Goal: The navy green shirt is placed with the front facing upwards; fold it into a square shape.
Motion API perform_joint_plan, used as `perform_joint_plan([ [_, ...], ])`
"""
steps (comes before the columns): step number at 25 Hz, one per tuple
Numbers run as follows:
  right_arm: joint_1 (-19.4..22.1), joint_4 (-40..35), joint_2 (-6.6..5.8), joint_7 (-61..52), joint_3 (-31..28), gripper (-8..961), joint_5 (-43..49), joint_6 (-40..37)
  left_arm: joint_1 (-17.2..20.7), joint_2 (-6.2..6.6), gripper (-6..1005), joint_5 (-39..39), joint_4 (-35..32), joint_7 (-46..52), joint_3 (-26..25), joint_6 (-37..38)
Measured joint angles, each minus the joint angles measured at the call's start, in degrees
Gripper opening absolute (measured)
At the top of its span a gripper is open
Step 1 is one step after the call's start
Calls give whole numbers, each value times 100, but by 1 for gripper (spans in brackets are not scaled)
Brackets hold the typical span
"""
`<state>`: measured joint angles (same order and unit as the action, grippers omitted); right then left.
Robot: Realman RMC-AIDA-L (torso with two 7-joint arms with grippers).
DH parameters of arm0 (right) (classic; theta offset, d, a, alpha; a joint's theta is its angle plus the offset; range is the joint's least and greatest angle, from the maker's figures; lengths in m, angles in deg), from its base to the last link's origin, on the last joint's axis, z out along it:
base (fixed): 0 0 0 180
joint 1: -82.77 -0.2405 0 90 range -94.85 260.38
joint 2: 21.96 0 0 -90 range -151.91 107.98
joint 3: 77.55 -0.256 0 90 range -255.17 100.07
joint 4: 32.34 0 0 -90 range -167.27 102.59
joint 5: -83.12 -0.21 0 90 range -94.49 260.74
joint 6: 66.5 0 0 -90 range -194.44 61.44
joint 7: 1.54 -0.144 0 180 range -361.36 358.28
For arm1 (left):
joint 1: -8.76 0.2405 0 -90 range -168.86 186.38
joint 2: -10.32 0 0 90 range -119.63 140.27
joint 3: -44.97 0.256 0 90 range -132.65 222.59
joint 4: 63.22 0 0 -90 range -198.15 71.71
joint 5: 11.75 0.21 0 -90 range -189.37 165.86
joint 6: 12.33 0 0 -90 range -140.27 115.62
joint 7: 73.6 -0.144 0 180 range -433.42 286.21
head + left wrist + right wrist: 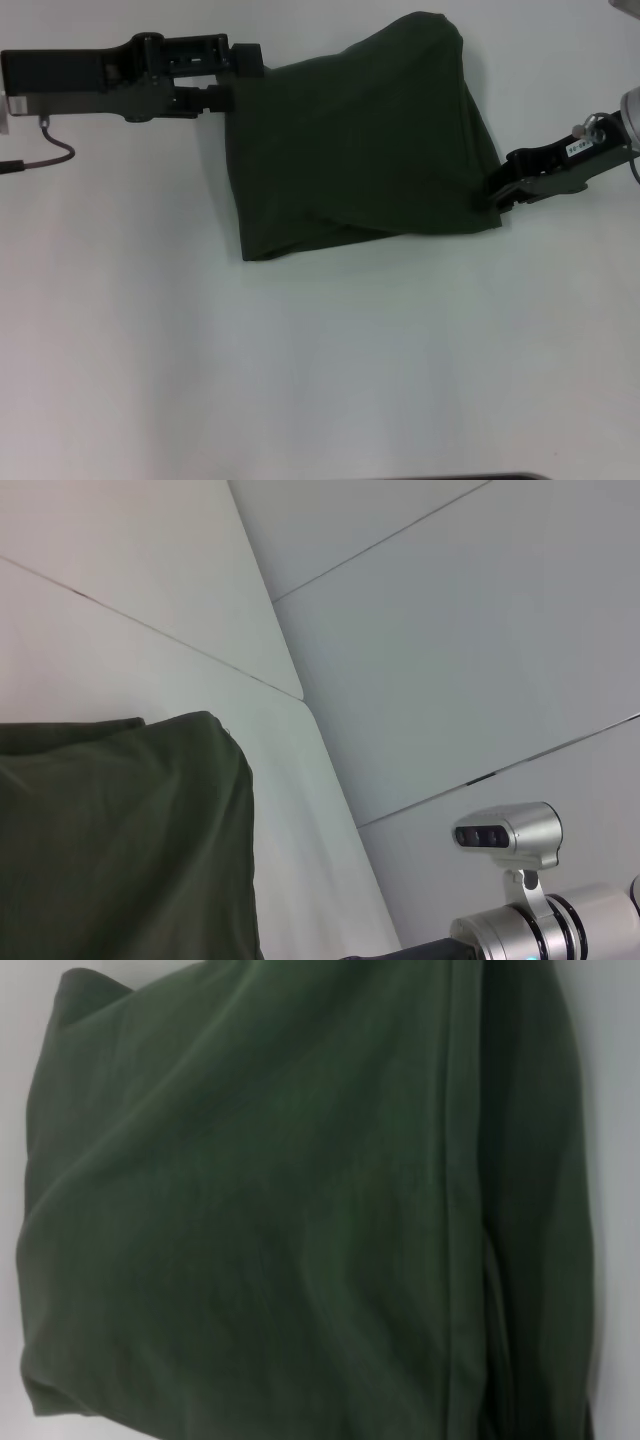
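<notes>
The navy green shirt lies partly folded in the upper middle of the white table, plain dark fabric up, bulging toward its far edge. My left gripper is at the shirt's upper left corner, open. At the shirt's lower right corner, my right gripper is closing on the cloth. The right wrist view is filled by the shirt with a seam running through it. A folded edge of the shirt shows in the left wrist view.
White table stretches wide and bare toward me. A cable hangs from the left arm at the far left. In the left wrist view, grey wall panels and my silver right arm stand beyond the table's edge.
</notes>
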<state>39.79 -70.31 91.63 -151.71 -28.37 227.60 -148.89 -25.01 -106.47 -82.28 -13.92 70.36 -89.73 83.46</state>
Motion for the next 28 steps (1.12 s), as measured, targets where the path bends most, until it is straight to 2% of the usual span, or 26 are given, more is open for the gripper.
perform_joint_plan([
  [7, -4, 15, 71, 5, 9, 213, 0, 37, 3, -5, 875, 13, 0, 0, 5, 2],
  [19, -79, 21, 69, 26, 46, 145, -133, -28, -5, -21, 875, 13, 0, -1, 5, 21],
  [25, -90, 21, 53, -4, 48, 9, -82, -83, 6, -7, 875, 157, 0, 32, 26, 49],
  [28, -96, -17, 1, -5, 20, 10, -85, -240, 15, -5, 875, 491, 0, 84, 31, 93],
])
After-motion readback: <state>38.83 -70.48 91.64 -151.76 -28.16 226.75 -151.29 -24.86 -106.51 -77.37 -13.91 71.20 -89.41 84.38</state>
